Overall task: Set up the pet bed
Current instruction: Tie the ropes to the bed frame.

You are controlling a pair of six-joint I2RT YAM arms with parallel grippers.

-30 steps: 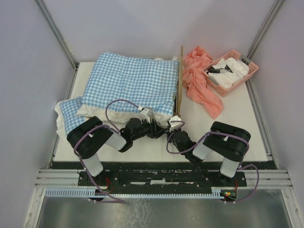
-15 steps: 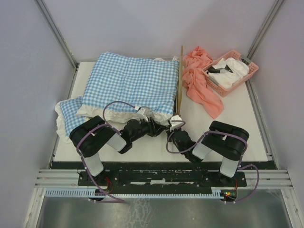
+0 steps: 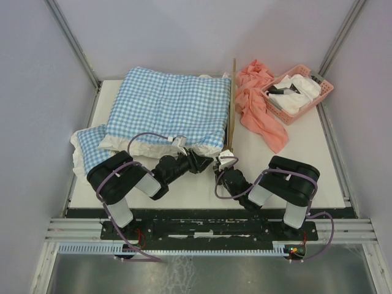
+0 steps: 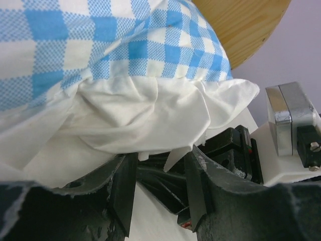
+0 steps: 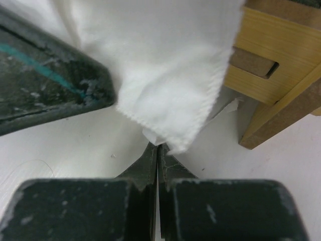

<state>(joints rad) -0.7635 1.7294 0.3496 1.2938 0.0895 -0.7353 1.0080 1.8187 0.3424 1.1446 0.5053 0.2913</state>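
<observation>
The blue-and-white checked cushion [image 3: 171,107] lies over the pet bed, of which only a light-wood rail [image 3: 233,104] shows from above. In the left wrist view, a rounded wood part of the pet bed [image 4: 246,25] rises behind the cushion's white frill [image 4: 145,110]. My left gripper [image 3: 204,160] [image 4: 159,159] is open, and the frill's edge hangs just at its fingertips. My right gripper [image 3: 222,163] [image 5: 157,146] is shut at the cushion's near corner. A corner of the frill [image 5: 165,85] lies against its tips, beside the wooden frame [image 5: 266,65].
A salmon cloth [image 3: 260,113] lies right of the bed. A pink basket [image 3: 323,90] with white items stands at the back right. A small checked pillow [image 3: 89,150] hangs over the table's left edge. Both arms crowd the near middle.
My left gripper has shifted slightly up toward the frill, and its jaws narrowed a little. The right gripper has stayed shut in place.
</observation>
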